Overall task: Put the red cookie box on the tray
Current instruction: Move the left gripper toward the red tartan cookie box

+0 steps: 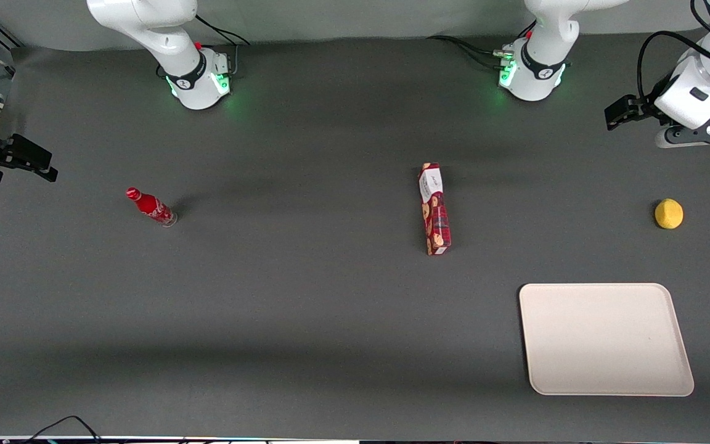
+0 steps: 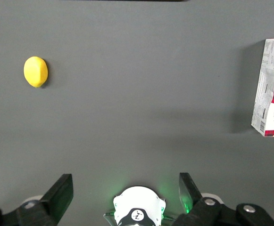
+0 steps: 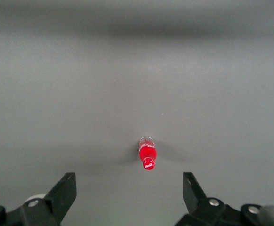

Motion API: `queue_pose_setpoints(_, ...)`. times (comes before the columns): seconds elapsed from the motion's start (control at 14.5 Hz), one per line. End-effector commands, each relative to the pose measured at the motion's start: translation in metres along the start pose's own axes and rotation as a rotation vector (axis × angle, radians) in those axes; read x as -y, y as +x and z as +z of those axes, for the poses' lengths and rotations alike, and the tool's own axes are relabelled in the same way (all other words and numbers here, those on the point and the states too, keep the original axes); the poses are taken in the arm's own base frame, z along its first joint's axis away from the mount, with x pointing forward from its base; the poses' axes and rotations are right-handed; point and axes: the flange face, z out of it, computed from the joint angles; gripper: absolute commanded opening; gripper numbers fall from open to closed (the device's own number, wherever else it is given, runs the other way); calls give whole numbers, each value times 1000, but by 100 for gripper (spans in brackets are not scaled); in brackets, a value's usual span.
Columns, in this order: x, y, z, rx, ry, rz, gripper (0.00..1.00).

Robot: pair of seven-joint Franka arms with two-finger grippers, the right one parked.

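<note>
Red cookie box (image 1: 435,209) lies mid-table, cut off at wrist-view edge (image 2: 271,87). Tray (image 1: 605,338) at its 4 o'clock, bare mat between. Gripper (image 2: 126,190) spread wide, empty, aloft near lemon (image 1: 669,214).

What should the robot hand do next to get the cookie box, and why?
Probably swing the gripper sideways over the table until it hangs above the red cookie box. Its fingers are open and hold nothing, it hovers near the lemon at the working arm's end, and the box lies flat, well apart from it and not yet on the tray.
</note>
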Motion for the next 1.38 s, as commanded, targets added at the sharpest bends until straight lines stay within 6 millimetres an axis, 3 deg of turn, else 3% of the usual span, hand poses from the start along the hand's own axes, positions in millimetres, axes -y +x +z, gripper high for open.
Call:
queue_pose_setpoints(0.0,-4,10,-15,4,-23,25,100)
queue_pose_setpoints(0.41,-1,18,-18,-5,-29,19,100)
queue_pose_setpoints(0.55,-1,30,-37,-32,-36,19,100)
queue_pose_setpoints(0.83,-16,72,-77,-72,-149,-53,100)
queue_pose_setpoints(1.03,-72,89,-69,-37,-189,-188,100)
queue_pose_setpoints(1.17,-130,97,-45,11,-188,-206,100)
queue_pose_setpoints(1.31,-185,107,-6,45,-209,-231,100)
